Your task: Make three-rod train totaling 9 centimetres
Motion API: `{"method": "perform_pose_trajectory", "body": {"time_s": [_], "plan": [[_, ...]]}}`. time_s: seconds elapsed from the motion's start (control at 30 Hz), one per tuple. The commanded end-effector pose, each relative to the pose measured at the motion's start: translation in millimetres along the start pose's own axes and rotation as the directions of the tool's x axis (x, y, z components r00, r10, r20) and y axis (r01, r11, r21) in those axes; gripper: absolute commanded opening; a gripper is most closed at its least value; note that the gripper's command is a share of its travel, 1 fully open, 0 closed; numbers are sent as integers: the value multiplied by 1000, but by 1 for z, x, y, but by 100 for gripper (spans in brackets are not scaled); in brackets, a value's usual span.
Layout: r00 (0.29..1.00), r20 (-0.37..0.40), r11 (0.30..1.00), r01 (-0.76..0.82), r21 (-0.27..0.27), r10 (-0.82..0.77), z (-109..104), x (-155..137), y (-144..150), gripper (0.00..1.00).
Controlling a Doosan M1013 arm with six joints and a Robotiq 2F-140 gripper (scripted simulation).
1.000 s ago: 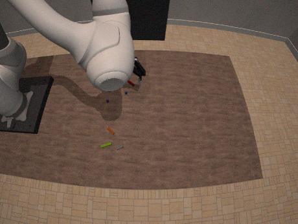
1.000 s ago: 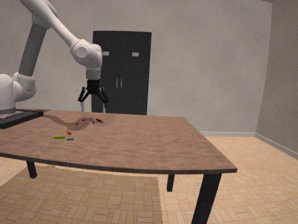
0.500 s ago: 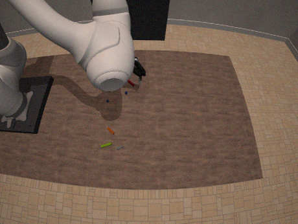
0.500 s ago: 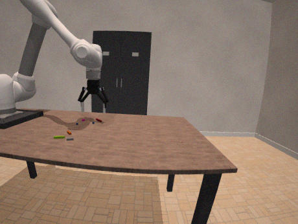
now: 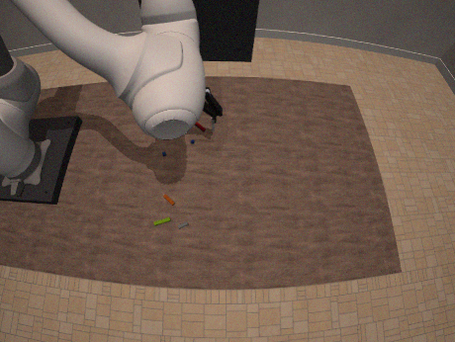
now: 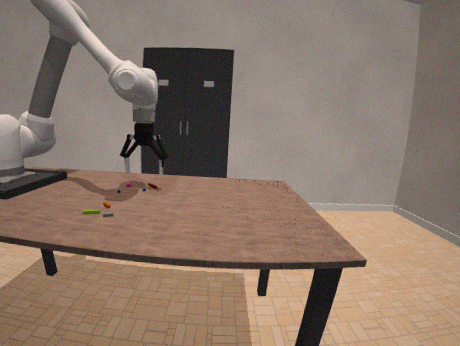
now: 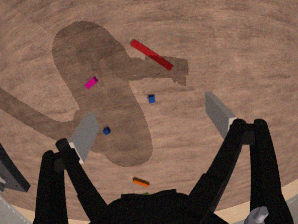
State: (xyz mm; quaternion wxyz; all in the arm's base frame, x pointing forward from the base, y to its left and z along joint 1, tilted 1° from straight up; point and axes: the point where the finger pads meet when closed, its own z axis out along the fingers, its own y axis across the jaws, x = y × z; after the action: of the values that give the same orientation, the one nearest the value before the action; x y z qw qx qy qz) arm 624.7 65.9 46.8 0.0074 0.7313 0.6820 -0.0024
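Below the hand [image 5: 214, 124] [image 6: 144, 167] [image 7: 149, 111], nearest in the wrist view, lie two small blue block-like rods: one [image 5: 193, 141] [image 6: 144, 189] [image 7: 151, 99] shows between the fingers, the other [image 5: 164, 154] [image 6: 119, 191] [image 7: 106, 131] close by one fingertip. A long red rod [image 5: 200, 127] [image 6: 152, 185] [image 7: 151, 54] and a short magenta rod [image 6: 128, 185] [image 7: 91, 83] lie just beyond them. Farther from the hand, toward the exterior camera, come an orange rod [image 5: 169, 200] [image 6: 106, 205] [image 7: 141, 182], then a lime rod [image 5: 161, 221] [image 6: 91, 212] [image 7: 146, 194] and a slim grey rod [image 5: 183, 225] [image 6: 108, 215]. All seven rest on the brown wood-look surface [image 5: 297, 198] [image 6: 225, 215] [image 7: 260, 65], apart from one another.

No train is begun; no two rods meet end to end. Choosing, carrying, lining up and letting go are all left. By length, red with both blues makes nine; so does magenta, grey and orange, or lime, grey and one blue. Which is meant cannot be told.

The white arm [image 5: 89, 35] [image 6: 95, 45] reaches out from its base and bends down at the wrist. The hand points downward, well above the rods, its fingers spread wide with nothing between them.

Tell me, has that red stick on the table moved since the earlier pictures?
No: the red rod lies at the same spot, relative to the table's edge in the top and exterior views.
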Motion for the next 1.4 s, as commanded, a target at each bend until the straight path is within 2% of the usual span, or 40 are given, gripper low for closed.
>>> {"method": "perform_pose_trajectory", "body": {"time_s": [0.0, 0.87, 1.1, 1.37], "plan": [[1000, 0, 1000, 0, 0, 0, 0, 0, 0, 100], [999, 0, 999, 36, 0, -36, -1, 0, 0, 100], [950, 0, 950, 312, 0, -312, -5, -2, 1, 100], [822, 0, 822, 570, 0, -570, -9, -4, 1, 100]]}}
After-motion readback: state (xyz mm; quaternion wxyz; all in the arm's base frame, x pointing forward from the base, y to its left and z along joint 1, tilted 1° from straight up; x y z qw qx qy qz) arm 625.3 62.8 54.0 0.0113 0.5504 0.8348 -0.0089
